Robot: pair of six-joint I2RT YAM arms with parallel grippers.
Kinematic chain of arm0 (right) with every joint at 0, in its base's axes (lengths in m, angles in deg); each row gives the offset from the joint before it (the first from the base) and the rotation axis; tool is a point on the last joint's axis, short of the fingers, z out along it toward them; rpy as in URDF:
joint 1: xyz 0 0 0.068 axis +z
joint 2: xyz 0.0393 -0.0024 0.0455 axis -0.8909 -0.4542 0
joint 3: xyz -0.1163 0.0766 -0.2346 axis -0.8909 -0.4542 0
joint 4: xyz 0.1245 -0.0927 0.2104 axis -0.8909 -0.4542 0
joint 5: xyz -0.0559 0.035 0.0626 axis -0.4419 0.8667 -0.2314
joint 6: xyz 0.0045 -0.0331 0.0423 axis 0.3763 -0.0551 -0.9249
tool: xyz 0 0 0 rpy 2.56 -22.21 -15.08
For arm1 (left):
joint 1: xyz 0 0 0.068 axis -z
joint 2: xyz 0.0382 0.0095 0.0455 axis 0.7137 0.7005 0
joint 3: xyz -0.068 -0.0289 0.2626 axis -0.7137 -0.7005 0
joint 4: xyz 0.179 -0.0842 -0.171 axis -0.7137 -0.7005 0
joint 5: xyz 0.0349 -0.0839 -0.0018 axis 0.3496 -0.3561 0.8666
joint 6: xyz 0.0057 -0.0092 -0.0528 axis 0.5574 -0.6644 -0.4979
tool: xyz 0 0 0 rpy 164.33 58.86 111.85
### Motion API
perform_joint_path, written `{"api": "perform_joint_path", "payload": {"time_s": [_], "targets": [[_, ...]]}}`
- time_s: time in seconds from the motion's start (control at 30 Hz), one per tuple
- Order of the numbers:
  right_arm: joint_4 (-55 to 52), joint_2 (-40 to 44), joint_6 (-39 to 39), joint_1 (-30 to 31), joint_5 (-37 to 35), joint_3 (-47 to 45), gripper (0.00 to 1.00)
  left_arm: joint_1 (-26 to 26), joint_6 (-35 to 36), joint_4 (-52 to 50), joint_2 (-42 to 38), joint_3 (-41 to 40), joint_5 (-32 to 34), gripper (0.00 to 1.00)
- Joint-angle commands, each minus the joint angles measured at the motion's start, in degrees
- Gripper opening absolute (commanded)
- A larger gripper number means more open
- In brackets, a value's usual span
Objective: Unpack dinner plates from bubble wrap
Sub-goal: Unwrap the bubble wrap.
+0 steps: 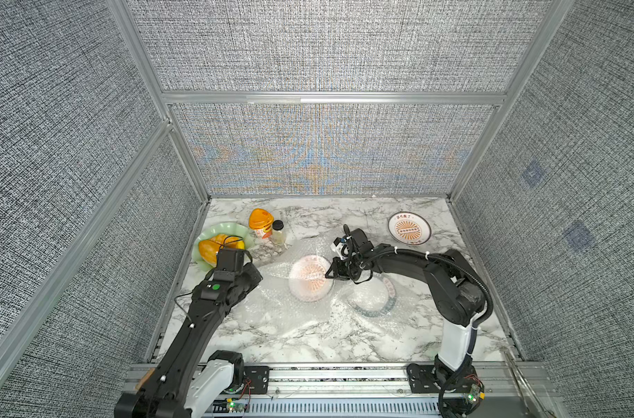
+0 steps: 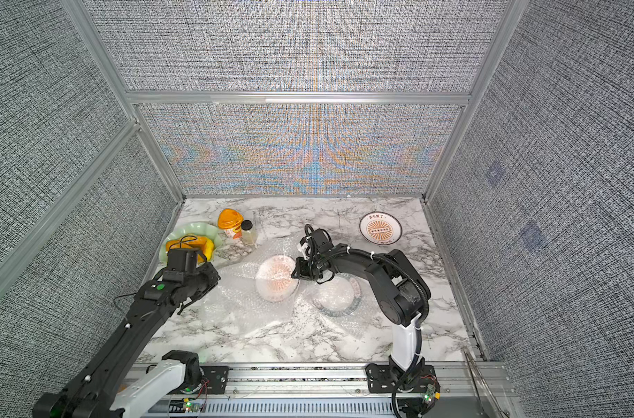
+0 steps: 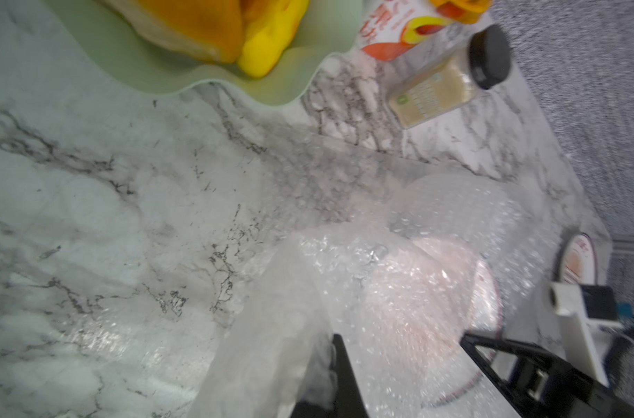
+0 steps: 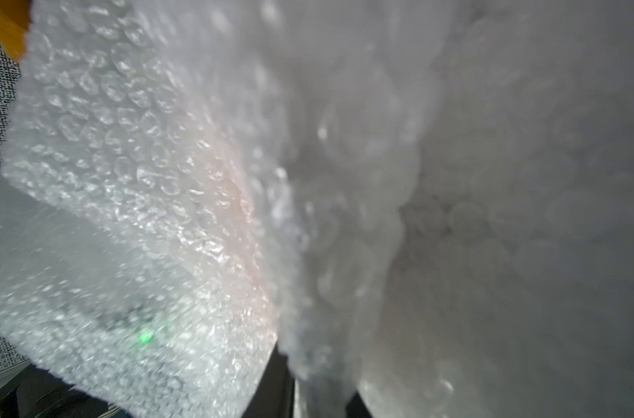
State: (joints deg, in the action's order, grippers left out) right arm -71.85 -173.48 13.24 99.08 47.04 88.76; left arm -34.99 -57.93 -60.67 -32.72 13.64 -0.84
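Note:
In both top views a bare dinner plate (image 1: 409, 228) (image 2: 380, 227) with an orange sunburst centre lies at the back right. A second sunburst plate (image 1: 310, 278) (image 2: 277, 278) sits mid-table under bubble wrap (image 1: 272, 311). A green-rimmed plate (image 1: 371, 298) lies covered just right of it. My left gripper (image 3: 326, 351) is shut on a raised fold of the bubble wrap at the sheet's left edge. My right gripper (image 1: 331, 273) (image 4: 319, 380) is shut on bubble wrap at the wrapped plate's right rim. Wrap fills the right wrist view.
A wavy pale green dish (image 1: 203, 260) with orange food stands at the back left, close beside my left wrist. An orange-lidded cup (image 1: 261, 220) and a small black-capped bottle (image 1: 278, 231) stand behind it. Grey walls enclose three sides of the marble table (image 1: 308, 343).

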Motion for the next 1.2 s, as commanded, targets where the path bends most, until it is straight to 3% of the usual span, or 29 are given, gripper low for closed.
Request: {"api": "perform_joint_path", "payload": {"time_s": [0.0,0.33,0.53,0.67,1.17], "targets": [[-1.9,-0.6,1.0,0.3,-1.1,1.3,0.16,0.4,6.0,0.6,-3.1,1.4,-4.3,0.00],[-6.6,-0.3,3.0,1.6,-5.3,5.0,0.46,9.1,13.9,-0.4,2.7,11.9,-3.5,0.00],[-13.1,7.3,4.9,2.4,-16.7,5.5,0.57,13.0,17.2,-1.6,6.0,16.1,0.3,0.00],[-16.7,11.4,6.3,2.8,-22.1,5.5,0.71,13.7,18.4,-2.6,7.8,17.3,2.0,0.00],[-16.2,6.6,8.3,1.3,-24.7,2.7,0.79,13.8,19.7,0.2,8.8,14.0,0.4,0.00]]}}
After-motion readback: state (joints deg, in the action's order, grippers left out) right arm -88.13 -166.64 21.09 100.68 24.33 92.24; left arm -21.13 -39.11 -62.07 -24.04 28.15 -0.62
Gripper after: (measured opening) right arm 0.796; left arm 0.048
